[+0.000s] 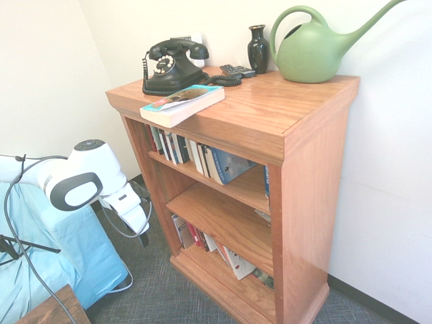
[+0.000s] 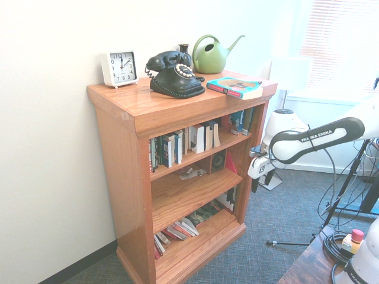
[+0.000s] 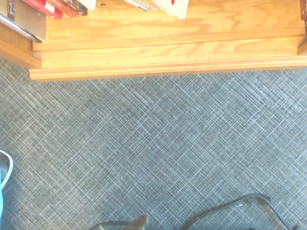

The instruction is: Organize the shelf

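The shelf (image 1: 270, 108) (image 2: 148, 106) is a reddish-brown bookcase against the wall, and its base (image 3: 168, 52) shows in the wrist view above grey carpet. Books (image 1: 202, 156) (image 2: 183, 142) stand and lean on the upper tier. More books (image 1: 209, 243) (image 2: 189, 225) lie slumped on the bottom tier. A book with a teal cover (image 1: 182, 104) (image 2: 235, 87) lies flat at the top's front corner. My gripper (image 1: 144, 238) (image 2: 262, 186) hangs open and empty beside the shelf's side panel, at middle-tier height, pointing down at the floor.
On the top stand a black rotary telephone (image 1: 172, 67) (image 2: 174, 74), a green watering can (image 1: 310, 50) (image 2: 210, 54), a dark vase (image 1: 258, 48), a remote (image 1: 236, 70) and a white clock (image 2: 119, 68). A blue-draped block (image 1: 67, 256) sits beside the arm.
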You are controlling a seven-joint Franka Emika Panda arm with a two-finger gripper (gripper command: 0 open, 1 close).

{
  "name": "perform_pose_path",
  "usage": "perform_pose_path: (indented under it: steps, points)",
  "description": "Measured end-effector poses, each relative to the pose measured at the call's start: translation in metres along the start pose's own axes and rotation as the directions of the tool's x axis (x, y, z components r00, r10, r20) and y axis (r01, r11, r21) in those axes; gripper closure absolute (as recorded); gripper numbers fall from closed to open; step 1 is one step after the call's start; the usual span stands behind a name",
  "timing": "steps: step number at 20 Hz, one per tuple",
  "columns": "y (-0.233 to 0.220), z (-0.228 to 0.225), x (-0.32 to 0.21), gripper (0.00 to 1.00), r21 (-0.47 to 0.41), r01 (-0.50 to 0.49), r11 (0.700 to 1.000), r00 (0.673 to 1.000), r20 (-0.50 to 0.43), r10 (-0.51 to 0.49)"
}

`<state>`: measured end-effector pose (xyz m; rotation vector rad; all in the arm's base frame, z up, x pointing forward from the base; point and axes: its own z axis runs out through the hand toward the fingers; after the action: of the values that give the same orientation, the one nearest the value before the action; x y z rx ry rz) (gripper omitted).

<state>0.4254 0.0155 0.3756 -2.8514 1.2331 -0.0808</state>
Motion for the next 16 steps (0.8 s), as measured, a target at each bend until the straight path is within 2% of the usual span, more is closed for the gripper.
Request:
perform_pose_path:
  steps: [4,8,12,16]
  points:
    - [-0.002,-0.002,0.002,0.0,-0.025,0.01,1.0,0.999,-0.042,-0.011]
    - [0.002,-0.03,0.019,0.0,-0.1,0.04,0.994,0.972,-0.228,-0.062]
    - [0.009,-0.09,0.027,0.0,-0.177,0.075,0.981,0.9,-0.412,-0.143]
    - [0.019,-0.155,0.023,0.0,-0.258,0.089,0.962,0.783,-0.578,-0.228]
